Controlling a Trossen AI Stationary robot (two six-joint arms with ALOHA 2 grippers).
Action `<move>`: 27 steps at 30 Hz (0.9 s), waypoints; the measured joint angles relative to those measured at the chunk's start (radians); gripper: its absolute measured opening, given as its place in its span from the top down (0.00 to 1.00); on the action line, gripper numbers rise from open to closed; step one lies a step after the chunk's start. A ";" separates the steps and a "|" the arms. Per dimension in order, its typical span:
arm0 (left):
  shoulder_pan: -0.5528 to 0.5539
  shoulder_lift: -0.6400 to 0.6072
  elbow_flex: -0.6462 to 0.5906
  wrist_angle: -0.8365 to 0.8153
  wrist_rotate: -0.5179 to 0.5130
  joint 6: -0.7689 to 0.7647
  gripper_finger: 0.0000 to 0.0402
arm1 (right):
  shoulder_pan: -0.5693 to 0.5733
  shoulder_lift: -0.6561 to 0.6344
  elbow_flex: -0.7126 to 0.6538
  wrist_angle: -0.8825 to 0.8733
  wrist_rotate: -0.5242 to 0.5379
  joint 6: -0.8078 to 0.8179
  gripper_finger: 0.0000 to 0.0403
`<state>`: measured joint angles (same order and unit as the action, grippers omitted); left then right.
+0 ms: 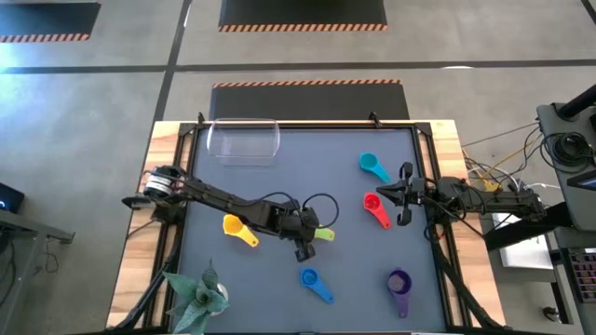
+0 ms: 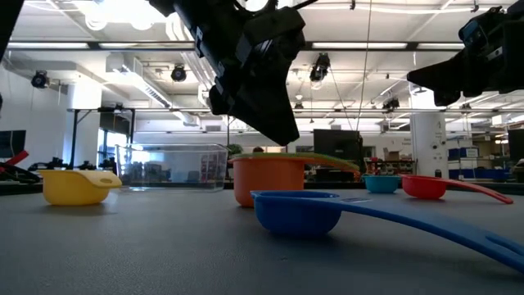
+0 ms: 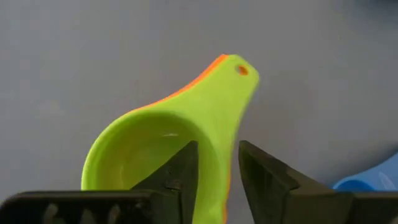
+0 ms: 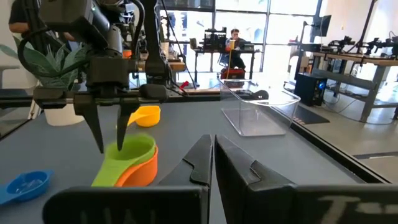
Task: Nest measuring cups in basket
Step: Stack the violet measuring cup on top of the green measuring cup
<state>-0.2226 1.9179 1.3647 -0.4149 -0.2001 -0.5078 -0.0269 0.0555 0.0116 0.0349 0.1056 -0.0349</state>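
Two dark fingers [image 3: 186, 171] of the left gripper [image 3: 216, 177] are straddling the green cup [image 3: 155, 146], spread across its rim, one inside the bowl. It is sitting nested in the orange cup [image 2: 266, 182] mid-table, handle pointing right. Right gripper [image 1: 404, 194], fingers pressed together, is waiting right.

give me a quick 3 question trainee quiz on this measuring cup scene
1. True or false: the green cup sits nested in the orange cup.
2. Which holds no cup? A) the basket B) the table
3. Fill in: the left pincer straddles the rim of the ____ cup.

The right pincer waits near the red cup.

Key: 1 true; 2 A; 3 green
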 joint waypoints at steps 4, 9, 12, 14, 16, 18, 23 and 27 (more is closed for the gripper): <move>-0.002 -0.001 0.017 -0.018 0.004 0.018 0.69 | 0.000 0.000 0.000 0.000 0.000 0.000 0.98; -0.030 -0.041 0.045 -0.001 -0.004 0.075 0.66 | 0.000 0.000 0.000 0.000 0.000 -0.001 0.98; -0.068 -0.071 0.040 0.063 -0.098 0.144 0.66 | 0.000 0.000 0.000 0.000 0.000 0.001 0.98; -0.091 -0.097 0.012 0.107 -0.152 0.171 0.66 | 0.000 0.000 0.000 0.000 0.000 -0.001 0.98; -0.112 -0.124 -0.027 0.164 -0.176 0.190 0.66 | 0.000 0.000 0.000 0.000 0.000 0.001 0.98; -0.130 -0.156 -0.085 0.230 -0.181 0.204 0.66 | 0.000 0.000 0.000 0.000 0.000 0.000 0.98; -0.144 -0.259 -0.254 0.367 -0.181 0.198 0.66 | 0.000 0.000 0.000 0.000 0.000 -0.001 0.98; -0.144 -0.363 -0.381 0.483 -0.185 0.150 0.66 | 0.000 0.000 0.000 0.000 0.000 -0.001 0.98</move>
<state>-0.3666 1.5549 0.9833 0.0683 -0.3851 -0.3581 -0.0269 0.0555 0.0113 0.0349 0.1058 -0.0360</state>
